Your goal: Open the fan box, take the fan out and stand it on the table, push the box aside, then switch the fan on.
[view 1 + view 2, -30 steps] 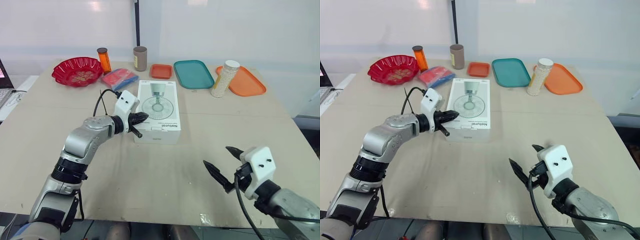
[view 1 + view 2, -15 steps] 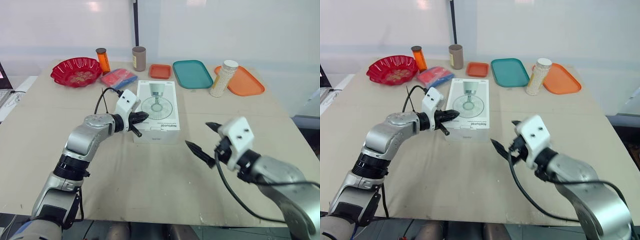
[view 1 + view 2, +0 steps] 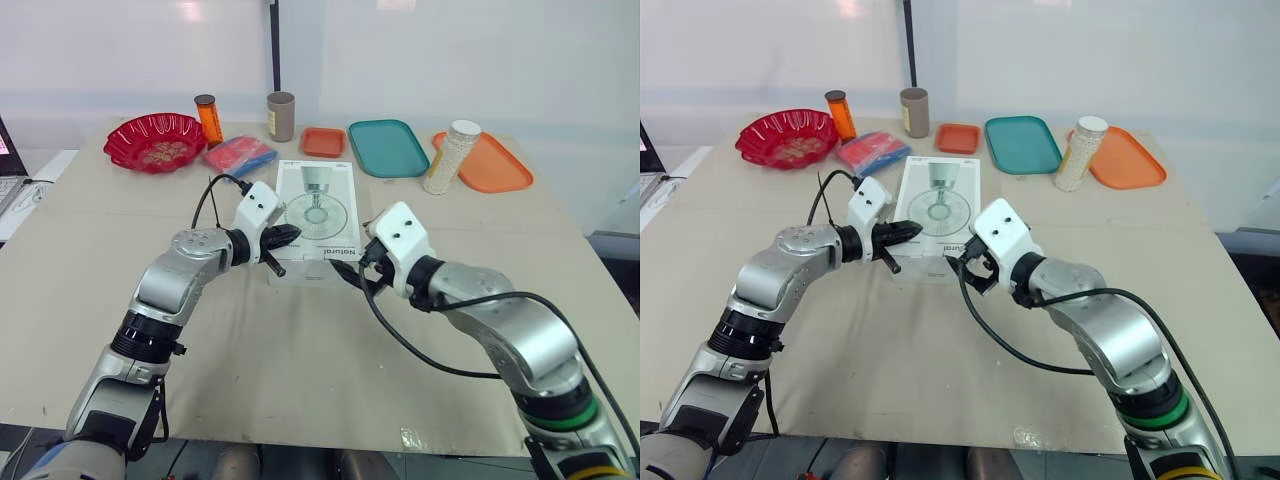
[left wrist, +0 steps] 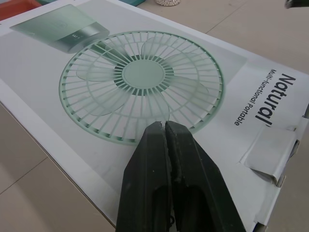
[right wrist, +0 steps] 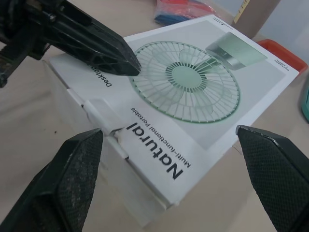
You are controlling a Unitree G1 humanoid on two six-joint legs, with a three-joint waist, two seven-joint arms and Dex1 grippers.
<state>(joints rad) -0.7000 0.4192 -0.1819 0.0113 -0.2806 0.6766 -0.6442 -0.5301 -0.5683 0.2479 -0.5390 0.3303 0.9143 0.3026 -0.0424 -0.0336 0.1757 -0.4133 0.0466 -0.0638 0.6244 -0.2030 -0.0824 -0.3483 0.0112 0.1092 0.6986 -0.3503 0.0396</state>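
Fan box [image 3: 316, 215] lies flat in the middle of the table [image 3: 300, 380], fan pic up, still shut. A small white tab [image 5: 104, 113] sits at its near end, about midway along it.

L gripper [image 3: 293, 233] has its fingers together, nothing in them. The tip is over the near-left part of the box top, at the rim of the fan pic. It looks like it rests on the top, but I can't tell if it really touches.

R gripper [image 3: 357, 264] has its fingers wide apart & holds nothing. It's right at the near end of the box, a bit to the right of the tab.

The step now, I think, is to open the box. How to do it well:
- Go for the tab w/ one R finger tip, not the whole end. Get the tip under the tab edge, then pull it toward the near side, slow.
- L gripper should just hold the box down so it doesn't slide. Press soft. If it pushes hard close to the end flap, the flap may get stuck.
- The box looks light & is thin card, so a fast tug could drag it or rip the tab.
- Keep the box flat, so the fan inside doesn't slip out early.
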